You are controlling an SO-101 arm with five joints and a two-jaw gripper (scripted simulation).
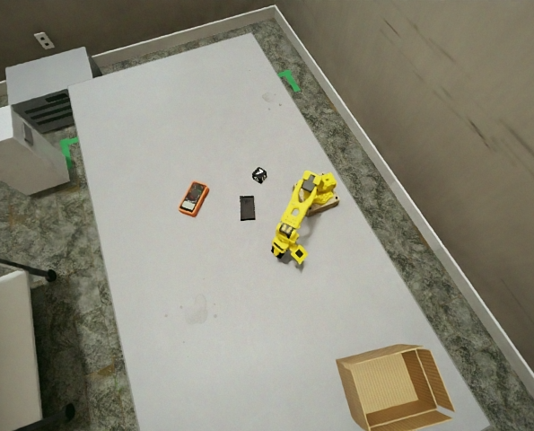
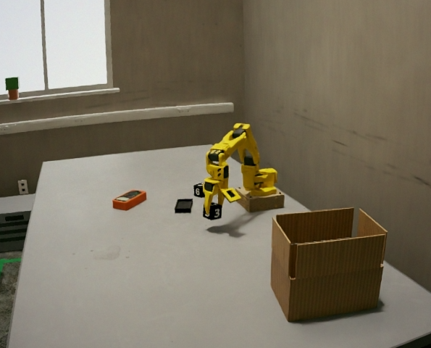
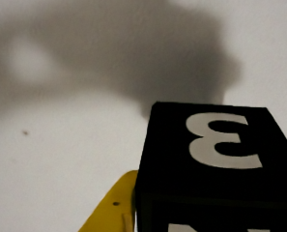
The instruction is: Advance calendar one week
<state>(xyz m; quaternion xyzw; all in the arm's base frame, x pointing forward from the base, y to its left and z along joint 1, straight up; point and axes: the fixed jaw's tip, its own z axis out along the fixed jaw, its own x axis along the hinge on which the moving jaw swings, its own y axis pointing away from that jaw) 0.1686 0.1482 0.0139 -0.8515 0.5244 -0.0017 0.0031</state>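
My gripper (image 1: 278,253) (image 2: 211,210) is shut on a black cube (image 2: 216,212) (image 3: 220,181) and holds it above the table, on the near side of the tray in the exterior view. A white 3 shows upright there, and upside down in the wrist view, where a second digit is cut off at the bottom edge. The other black cube (image 1: 258,174) (image 2: 198,190) sits on the table behind the tray, with a 6 facing the exterior camera. The black tray (image 1: 247,207) (image 2: 183,205) lies flat and empty. The month's name cannot be made out.
An orange multimeter (image 1: 194,198) (image 2: 129,199) lies beyond the tray from the arm's base. The arm's wooden base (image 1: 323,206) (image 2: 266,202) stands near the table's wall-side edge. An open cardboard box (image 1: 385,384) (image 2: 331,277) stands at the table's near right corner.
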